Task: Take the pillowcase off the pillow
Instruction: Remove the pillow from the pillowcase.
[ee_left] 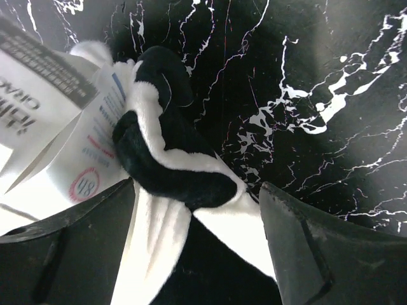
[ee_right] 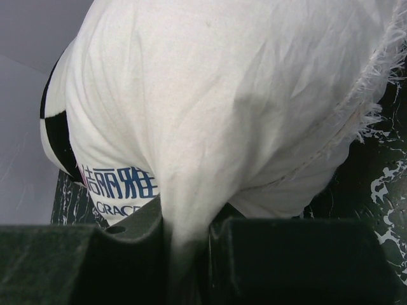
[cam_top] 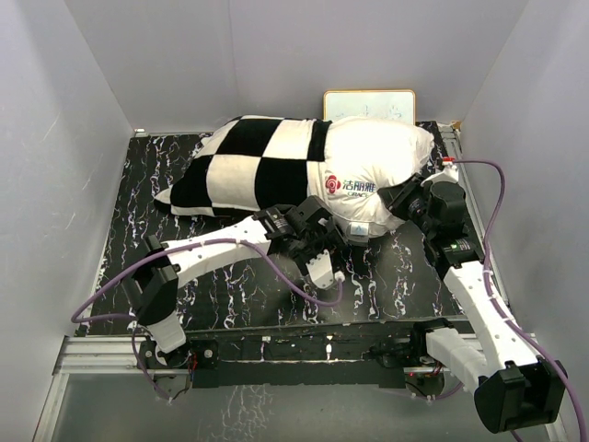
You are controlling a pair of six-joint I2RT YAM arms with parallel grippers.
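Observation:
The black and cream checkered pillowcase (cam_top: 239, 166) covers the left half of the pillow (cam_top: 377, 157). The pillow's plain white right half with its red logo lies bare. My left gripper (cam_top: 331, 238) is at the pillow's near edge. In the left wrist view its jaws (ee_left: 197, 190) stand open, with a bunched fold of the pillowcase hem (ee_left: 172, 159) between them, next to the white sewn tags (ee_left: 82, 152). My right gripper (cam_top: 398, 198) is at the pillow's right end. There it (ee_right: 187, 222) is shut on a pinch of the white pillow cloth (ee_right: 222, 95).
The pillow lies on a black marbled table (cam_top: 230, 295) enclosed by grey walls on three sides. A white framed board (cam_top: 368, 103) leans against the back wall behind the pillow. Purple cables (cam_top: 294, 285) run along both arms.

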